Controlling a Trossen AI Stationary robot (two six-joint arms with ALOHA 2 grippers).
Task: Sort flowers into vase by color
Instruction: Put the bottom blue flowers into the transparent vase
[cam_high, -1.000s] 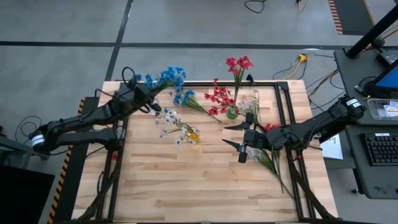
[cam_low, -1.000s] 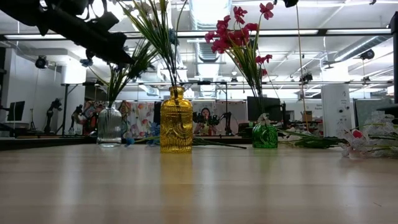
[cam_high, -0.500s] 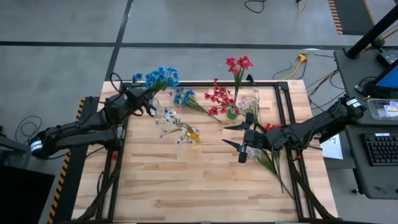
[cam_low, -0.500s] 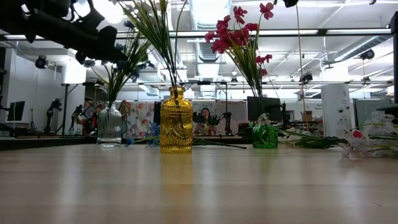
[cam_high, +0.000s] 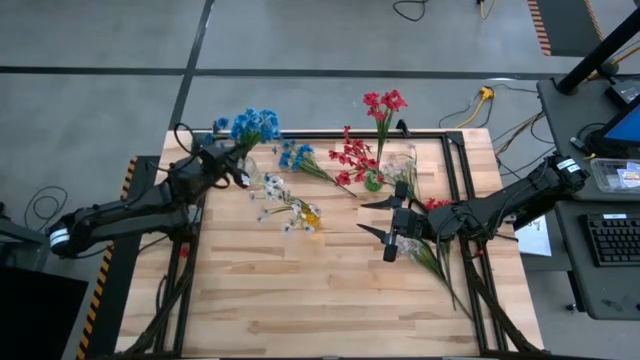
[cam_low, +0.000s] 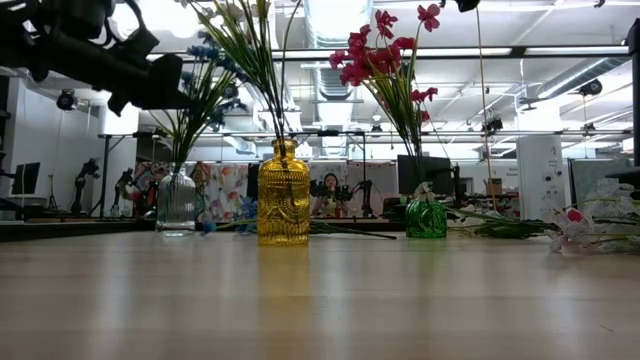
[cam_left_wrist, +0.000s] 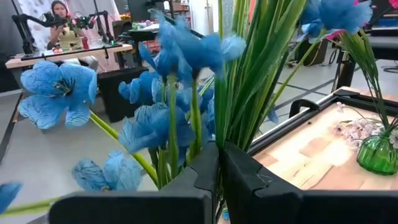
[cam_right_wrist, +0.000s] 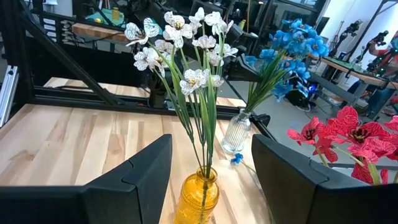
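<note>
Blue flowers (cam_high: 254, 125) stood clamped by their stems in the left gripper (cam_high: 232, 160) above the clear vase (cam_low: 176, 200) at the table's far left; the right gripper (cam_high: 378, 218) waited mid-table, fingers spread, empty.

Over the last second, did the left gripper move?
Yes. The left gripper, shut on blue flowers, slid left, away from the yellow vase.
</note>
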